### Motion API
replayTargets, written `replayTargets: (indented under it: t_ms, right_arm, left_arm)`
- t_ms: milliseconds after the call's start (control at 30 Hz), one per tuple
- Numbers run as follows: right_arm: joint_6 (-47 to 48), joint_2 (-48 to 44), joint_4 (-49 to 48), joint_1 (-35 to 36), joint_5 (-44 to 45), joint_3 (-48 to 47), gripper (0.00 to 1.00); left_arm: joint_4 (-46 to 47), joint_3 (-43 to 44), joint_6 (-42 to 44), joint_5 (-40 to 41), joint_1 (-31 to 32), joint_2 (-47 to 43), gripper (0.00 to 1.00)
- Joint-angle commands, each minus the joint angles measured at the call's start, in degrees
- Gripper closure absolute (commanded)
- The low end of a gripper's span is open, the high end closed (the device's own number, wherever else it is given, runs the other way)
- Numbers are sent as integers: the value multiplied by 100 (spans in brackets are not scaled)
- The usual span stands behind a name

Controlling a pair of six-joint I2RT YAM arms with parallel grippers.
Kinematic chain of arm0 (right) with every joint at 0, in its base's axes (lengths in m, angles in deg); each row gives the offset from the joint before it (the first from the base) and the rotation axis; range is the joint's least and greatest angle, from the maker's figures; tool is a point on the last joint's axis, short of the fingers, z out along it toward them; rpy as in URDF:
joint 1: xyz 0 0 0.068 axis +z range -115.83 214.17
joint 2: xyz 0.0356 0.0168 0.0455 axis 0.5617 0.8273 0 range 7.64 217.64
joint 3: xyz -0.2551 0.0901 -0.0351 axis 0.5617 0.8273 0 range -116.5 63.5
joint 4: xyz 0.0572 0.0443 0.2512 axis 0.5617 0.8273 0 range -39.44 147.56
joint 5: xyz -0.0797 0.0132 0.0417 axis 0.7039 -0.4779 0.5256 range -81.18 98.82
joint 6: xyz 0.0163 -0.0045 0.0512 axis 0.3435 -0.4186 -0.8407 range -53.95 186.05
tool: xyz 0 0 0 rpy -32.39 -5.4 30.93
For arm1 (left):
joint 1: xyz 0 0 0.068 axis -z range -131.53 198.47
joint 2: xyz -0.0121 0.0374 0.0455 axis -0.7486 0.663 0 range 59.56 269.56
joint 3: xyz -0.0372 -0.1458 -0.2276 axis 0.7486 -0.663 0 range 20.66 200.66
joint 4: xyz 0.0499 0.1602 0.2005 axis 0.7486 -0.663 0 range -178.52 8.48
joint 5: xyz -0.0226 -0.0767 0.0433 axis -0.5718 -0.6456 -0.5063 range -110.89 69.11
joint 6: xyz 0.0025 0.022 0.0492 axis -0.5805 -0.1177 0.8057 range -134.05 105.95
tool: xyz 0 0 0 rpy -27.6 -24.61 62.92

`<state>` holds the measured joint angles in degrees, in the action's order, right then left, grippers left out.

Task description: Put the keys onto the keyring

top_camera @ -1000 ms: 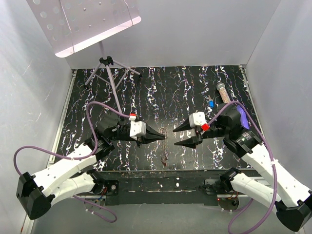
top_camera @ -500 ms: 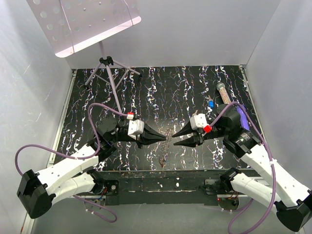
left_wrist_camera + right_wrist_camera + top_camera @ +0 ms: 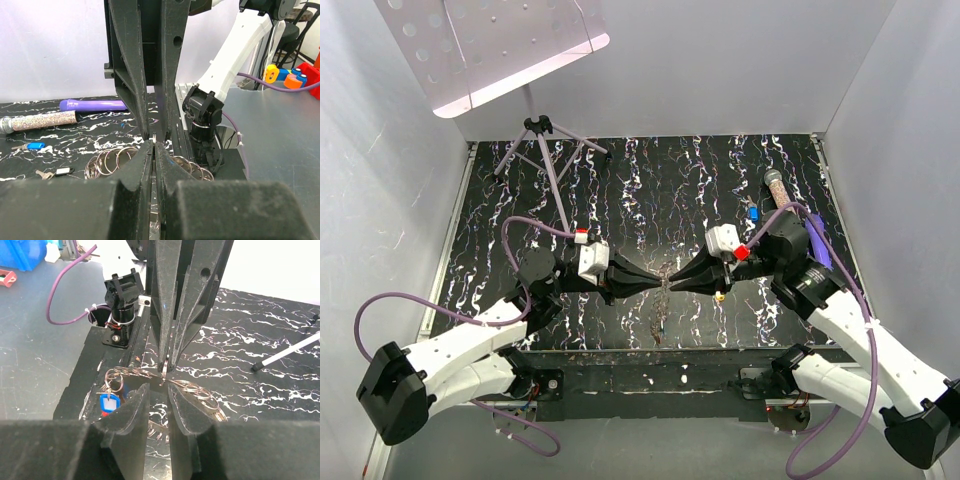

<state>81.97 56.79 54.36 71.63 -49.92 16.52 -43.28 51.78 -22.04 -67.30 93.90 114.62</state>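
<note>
Near front edge, ring chain [image 3: 196, 390] w/ blue key [image 3: 107, 403] hangs from L gripper. Just above, L gripper [image 3: 658, 285] clamped on one ring [image 3: 165, 368]; R gripper [image 3: 673, 283] tip-to-tip w/ it, jaws narrowly apart. Farther back-right I see 2nd blue key [image 3: 753, 212].

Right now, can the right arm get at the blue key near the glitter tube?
Probably yes, but not directly. The blue key lies uncovered on the table beside that arm. The right tool points away from it, at the key rings, so it must back off and turn first.
</note>
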Motion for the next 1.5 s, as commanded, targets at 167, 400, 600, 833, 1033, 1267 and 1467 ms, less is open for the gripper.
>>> replayTargets:
  t_ms: [167, 400, 600, 833, 1033, 1267, 1467]
  right_arm:
    - [-432, 139, -326, -10, -41, -92, 74]
    - [-757, 236, -563, -10, 196, -127, 72]
    - [-907, 254, -678, -10, 302, -180, 68]
    - [-907, 131, -432, -133, 346, -294, 66]
    - [-1117, 8, -388, -308, 512, -303, 65]
    - [-1320, 42, 357, -800, 539, -671, 64]
    - [-1346, -98, 877, -1117, 425, -813, 64]
  left_arm:
    - [1211, -377, -519, 545, -43, -75, 100]
    - [1774, -632, -827, 747, -43, -49, 100]
    - [2240, -817, -1073, 906, -43, 39, 100]
    - [2276, -817, -1073, 915, -34, 92, 100]
    - [2022, -791, -994, 1011, -52, -110, 100]
    - [1661, -756, -924, 1099, -52, -268, 100]
    - [1423, -809, -862, 1266, -52, -523, 100]
